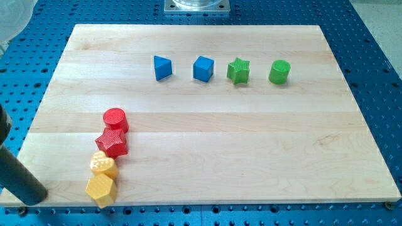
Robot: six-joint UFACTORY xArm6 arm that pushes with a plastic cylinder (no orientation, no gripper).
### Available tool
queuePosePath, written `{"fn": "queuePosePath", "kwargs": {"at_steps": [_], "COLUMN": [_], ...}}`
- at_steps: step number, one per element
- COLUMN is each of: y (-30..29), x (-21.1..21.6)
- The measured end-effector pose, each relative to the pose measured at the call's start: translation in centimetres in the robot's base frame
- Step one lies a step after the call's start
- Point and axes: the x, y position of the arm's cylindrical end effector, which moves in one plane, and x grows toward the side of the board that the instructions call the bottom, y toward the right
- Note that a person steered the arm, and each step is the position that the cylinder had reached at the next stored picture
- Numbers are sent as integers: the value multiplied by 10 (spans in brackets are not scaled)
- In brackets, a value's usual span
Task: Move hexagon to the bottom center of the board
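A yellow hexagon block (100,188) sits at the board's bottom edge, towards the view's left. A second yellow block (103,164), a heart, touches it just above. A red star (112,142) and a red cylinder (115,119) continue the column upward. My dark rod enters from the view's left edge, and my tip (34,196) rests at the board's bottom left corner. It is well left of the yellow hexagon and touches no block.
A row near the board's top holds a blue wedge-like block (162,67), a blue cube (203,68), a green star (238,71) and a green cylinder (279,71). The wooden board (251,150) lies on a blue perforated table (377,75).
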Motion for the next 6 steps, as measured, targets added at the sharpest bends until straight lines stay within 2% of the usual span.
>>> {"fn": "queuePosePath", "kwargs": {"at_steps": [3, 6], "y": [55, 146], "x": [0, -1]}}
